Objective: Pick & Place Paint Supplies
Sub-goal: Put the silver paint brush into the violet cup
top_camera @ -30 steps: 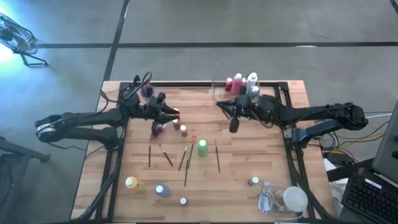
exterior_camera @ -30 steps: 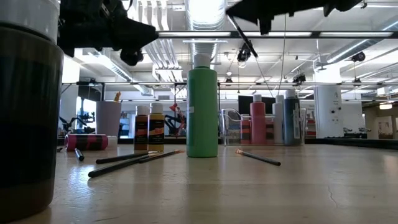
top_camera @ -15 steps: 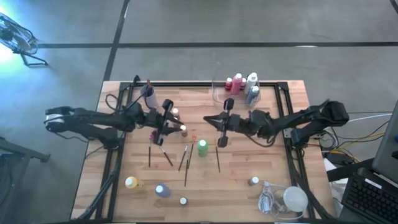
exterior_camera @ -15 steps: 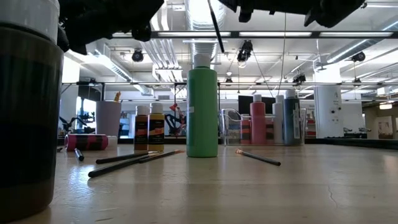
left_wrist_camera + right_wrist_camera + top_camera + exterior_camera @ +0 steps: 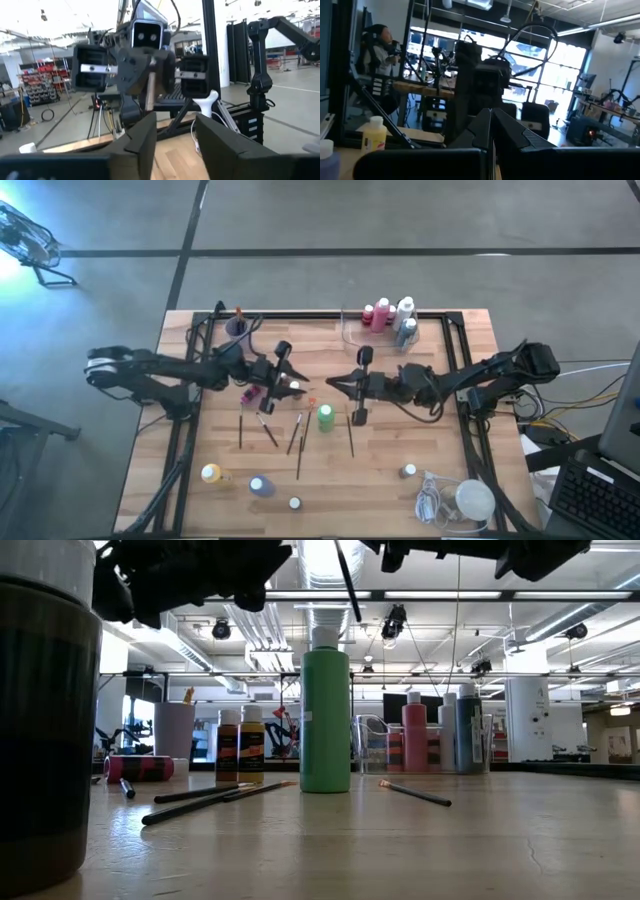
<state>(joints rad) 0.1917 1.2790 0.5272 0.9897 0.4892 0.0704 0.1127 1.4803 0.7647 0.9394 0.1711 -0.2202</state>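
Observation:
My two grippers face each other above the middle of the table. My right gripper (image 5: 336, 384) is shut on a thin paintbrush (image 5: 347, 582), which hangs over the tall green bottle (image 5: 325, 417). My left gripper (image 5: 298, 386) stands open with nothing between its fingers (image 5: 145, 137), above two small brown bottles (image 5: 240, 745). A pink bottle (image 5: 250, 395) lies on its side beneath the left arm. Several brushes (image 5: 296, 434) lie flat on the wood. More bottles stand in the clear tray (image 5: 352, 330) at the far edge. My right gripper pinches the paintbrush between its two shut fingers (image 5: 482, 127), by the upper part of its handle (image 5: 150, 82). The fingers come in about level from the table's right and lie across the brush. The brush hangs below them, slightly tilted and clear of the table.
A purple cup (image 5: 237, 327) stands at the far left. Yellow (image 5: 212, 473), purple (image 5: 260, 486) and white-capped (image 5: 295, 503) bottles stand near the front edge, another (image 5: 408, 471) at the right. A white lump with a coiled cord (image 5: 465, 500) lies at the front right corner.
Both grippers have moved toward each other over the table's middle, the left one rightward and the right one leftward. Both have turned only a little and are still about level. The brush has travelled leftward with my right gripper and now hangs above the green bottle.

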